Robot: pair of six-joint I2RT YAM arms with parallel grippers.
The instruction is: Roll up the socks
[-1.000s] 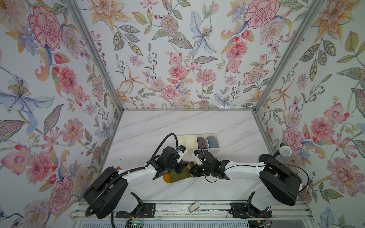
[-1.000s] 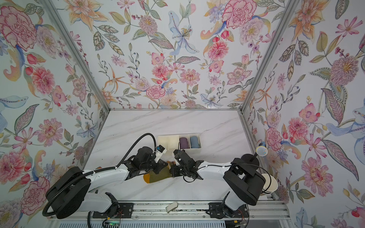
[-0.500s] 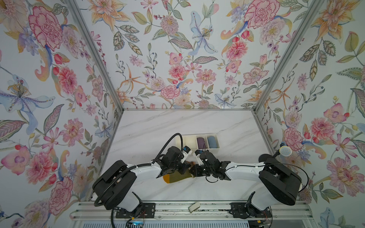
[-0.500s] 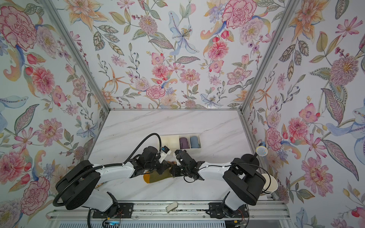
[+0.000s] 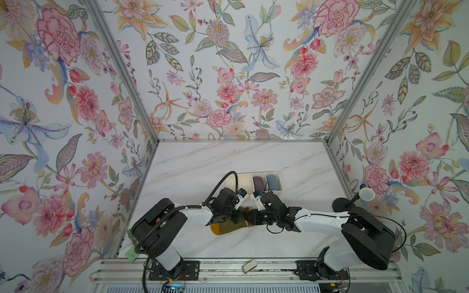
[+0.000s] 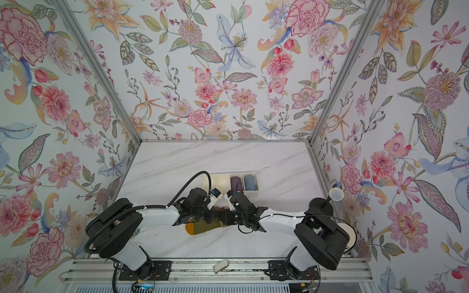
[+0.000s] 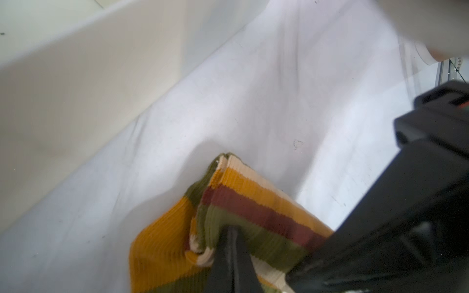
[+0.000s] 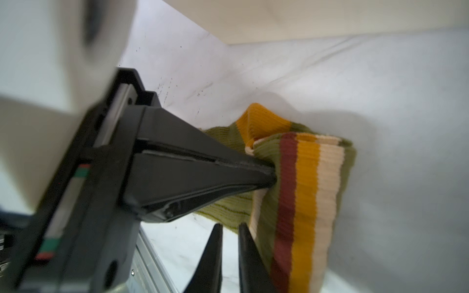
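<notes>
Your left arm (image 5: pixel 195 218) has swung inward; left gripper (image 8: pixel 271 175) pinches the soft, limp socks (image 8: pixel 304 190) at the folded cuff. Grip there too: right gripper (image 8: pixel 231 228) is barely parted, empty.

Floral-papered walls (image 5: pixel 228 76) (pinks, oranges, blues) enclose a white marble tabletop (image 5: pixel 203 165), evenly lit.

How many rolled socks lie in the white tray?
2. The purple roll lies in the compartment beside the blue roll, which fills the rightmost compartment of the tray in both top views. A cable crosses the left compartments, so something small could be hidden there.
</notes>
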